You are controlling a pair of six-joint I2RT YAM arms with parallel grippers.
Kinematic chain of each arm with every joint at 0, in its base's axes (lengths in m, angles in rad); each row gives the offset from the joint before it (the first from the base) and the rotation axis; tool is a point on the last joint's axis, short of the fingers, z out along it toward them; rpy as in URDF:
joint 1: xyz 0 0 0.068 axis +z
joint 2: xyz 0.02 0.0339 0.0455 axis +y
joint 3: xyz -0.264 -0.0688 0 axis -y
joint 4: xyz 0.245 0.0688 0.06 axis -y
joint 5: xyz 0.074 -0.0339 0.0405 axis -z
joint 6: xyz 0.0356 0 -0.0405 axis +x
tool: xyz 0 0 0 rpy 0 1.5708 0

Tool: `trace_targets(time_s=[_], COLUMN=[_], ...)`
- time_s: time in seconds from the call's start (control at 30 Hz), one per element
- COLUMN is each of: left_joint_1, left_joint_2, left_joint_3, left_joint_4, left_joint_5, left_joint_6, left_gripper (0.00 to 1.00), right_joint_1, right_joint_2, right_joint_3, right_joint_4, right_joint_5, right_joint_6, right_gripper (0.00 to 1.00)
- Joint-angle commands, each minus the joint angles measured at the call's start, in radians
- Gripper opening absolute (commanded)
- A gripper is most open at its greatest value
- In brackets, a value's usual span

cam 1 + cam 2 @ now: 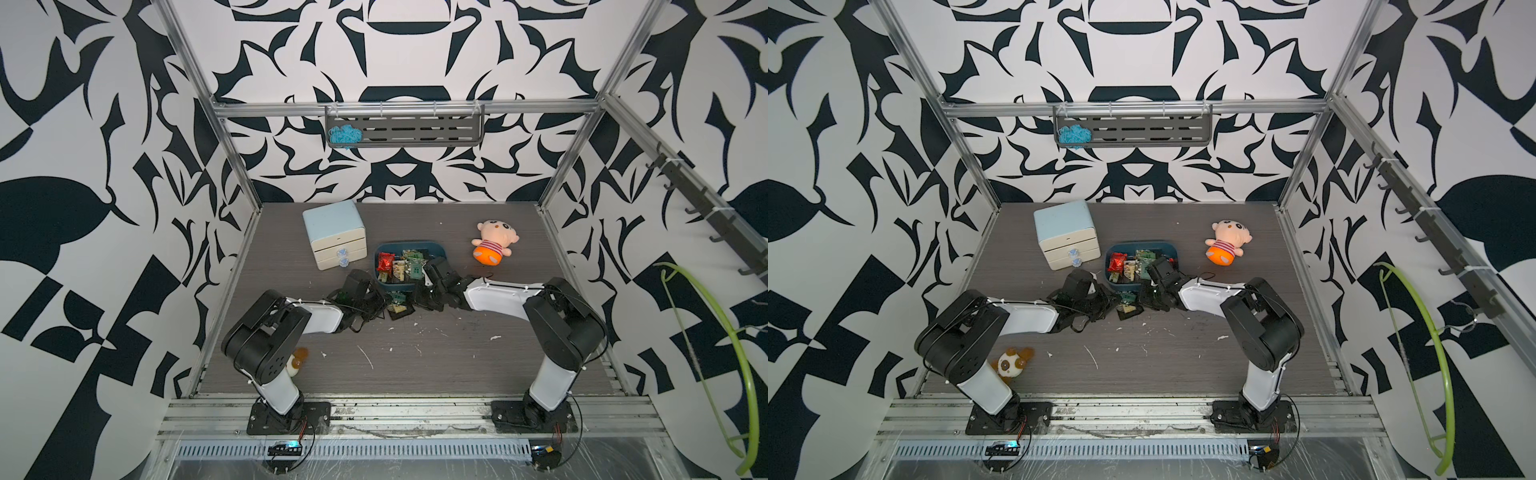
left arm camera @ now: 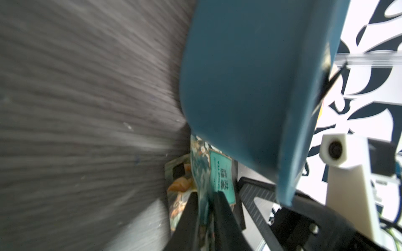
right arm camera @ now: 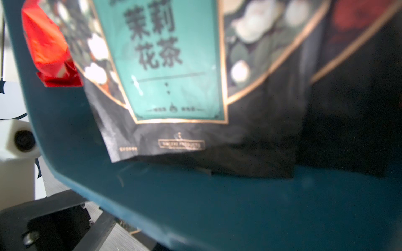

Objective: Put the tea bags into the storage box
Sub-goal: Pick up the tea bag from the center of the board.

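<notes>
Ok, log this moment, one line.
left tool: shut on green-label tea bag beside storage box | right tool: at box rim, grip unclear | box: several bags

Black-and-white swirl-patterned walls (image 1: 104,145) enclose the cell on three sides above a grey wood-grain floor (image 1: 436,365). A slotted grey rack (image 1: 415,129) hangs at twelve o'clock, a hook rail (image 1: 721,218) at three o'clock.

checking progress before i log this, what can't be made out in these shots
- right gripper: shut, but whether it holds anything is unclear; small and dark in both top views, fingers outside the right wrist view
- tea bags in the storage box: count unclear; they overlap, and the right gripper covers some
- loose tea bags: partly under the left gripper in both top views
</notes>
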Motion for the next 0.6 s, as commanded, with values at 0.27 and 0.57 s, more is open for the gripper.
trace_targets(time_s=[0.27, 0.57], left_joint_1=[-0.045, -0.12], left_joint_2=[-0.062, -0.318], left_joint_3=[0.0, -0.059], left_joint_4=[-0.15, -0.415], left_joint_5=[-0.046, -0.183], left_joint_6=[-0.028, -0.045], left_gripper=[0.01, 0.0], right_joint_1=[0.008, 0.005], right_joint_2=[-0.082, -0.197], right_joint_3=[-0.018, -0.057], right_joint_4=[-0.015, -0.121], right_joint_5=[-0.009, 0.066], right_joint_6=[-0.022, -0.066], right_gripper=[0.19, 0.24])
